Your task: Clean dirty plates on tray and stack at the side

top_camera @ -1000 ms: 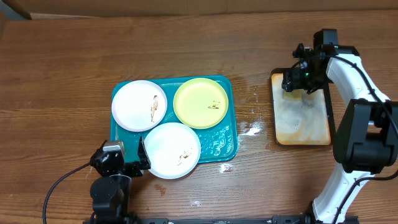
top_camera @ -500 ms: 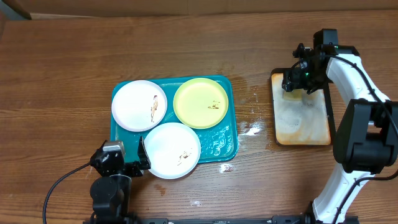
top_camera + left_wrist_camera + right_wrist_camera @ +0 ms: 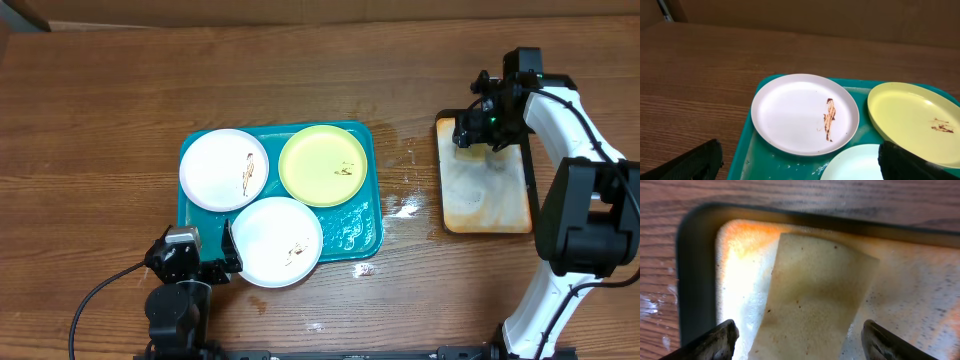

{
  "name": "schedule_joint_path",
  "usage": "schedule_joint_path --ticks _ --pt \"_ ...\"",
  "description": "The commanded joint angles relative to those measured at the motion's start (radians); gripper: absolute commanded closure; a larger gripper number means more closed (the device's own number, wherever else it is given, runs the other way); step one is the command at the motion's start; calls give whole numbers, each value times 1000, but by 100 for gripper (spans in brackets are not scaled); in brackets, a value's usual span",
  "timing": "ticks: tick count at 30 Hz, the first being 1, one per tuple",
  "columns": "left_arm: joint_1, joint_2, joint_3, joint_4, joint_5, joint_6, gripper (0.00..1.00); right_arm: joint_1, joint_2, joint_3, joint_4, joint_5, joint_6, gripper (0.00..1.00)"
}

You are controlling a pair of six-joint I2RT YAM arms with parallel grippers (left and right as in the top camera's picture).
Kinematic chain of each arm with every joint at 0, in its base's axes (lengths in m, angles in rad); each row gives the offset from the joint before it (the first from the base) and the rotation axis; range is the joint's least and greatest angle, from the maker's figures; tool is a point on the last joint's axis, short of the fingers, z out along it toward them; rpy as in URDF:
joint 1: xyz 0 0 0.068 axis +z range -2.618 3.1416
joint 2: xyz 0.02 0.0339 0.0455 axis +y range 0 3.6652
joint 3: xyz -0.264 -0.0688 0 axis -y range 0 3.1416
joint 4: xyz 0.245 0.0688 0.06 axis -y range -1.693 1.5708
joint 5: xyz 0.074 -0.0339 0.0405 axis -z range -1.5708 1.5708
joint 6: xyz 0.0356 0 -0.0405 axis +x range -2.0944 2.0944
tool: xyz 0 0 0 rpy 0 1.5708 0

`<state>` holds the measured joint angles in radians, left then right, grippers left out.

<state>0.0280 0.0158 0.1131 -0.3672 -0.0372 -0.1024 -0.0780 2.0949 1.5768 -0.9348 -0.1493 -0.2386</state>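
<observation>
Your left gripper (image 3: 800, 167) is raised above the tabletop at its near edge, with its fingers spread wide and nothing between them. It points straight at the blue tray (image 3: 362, 238).

The tray lies left of the tabletop's middle with all three plates on it. One white plate (image 3: 224, 169) is in the tray's far left corner, with a brown streak down its right side. The yellow-green plate (image 3: 323, 165) is in the far right corner, with a small brown smear on its right side. The second white plate (image 3: 277, 241) hangs over the tray's near edge, just to the right of your left gripper, and also carries a little smear. The tray's bare near right corner shines wet, and water spots (image 3: 403, 208) glisten on the wood beside it.

Over on the right, your right gripper (image 3: 802, 345) hangs above the far end of the small rust-stained tray (image 3: 487, 205). Its fingers are apart and holding nothing. A tan cloth (image 3: 815, 300) lies flat in that tray, directly below and between the fingers.
</observation>
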Motion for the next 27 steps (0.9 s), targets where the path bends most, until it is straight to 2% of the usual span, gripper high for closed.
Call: schedule_joint_path --ticks 1,13,14,16,20,24,27 --pt "6 -11 -5 5 5 -6 0 -2 27 -7 2 2 8 18" --pt "6 -11 -5 5 5 -6 0 -2 26 -6 24 25 8 19" --pt "6 -11 -5 5 5 -6 0 -2 26 -6 24 25 8 22" --pt "6 -11 -5 5 5 -6 0 -2 26 -6 24 25 8 34" --pt "6 -11 -5 5 5 -6 0 -2 26 -5 24 25 8 36" --pt "6 -11 -5 5 5 -6 0 -2 26 -4 23 24 8 48" --pt "6 -11 -5 5 5 -6 0 -2 26 -4 23 25 8 48"
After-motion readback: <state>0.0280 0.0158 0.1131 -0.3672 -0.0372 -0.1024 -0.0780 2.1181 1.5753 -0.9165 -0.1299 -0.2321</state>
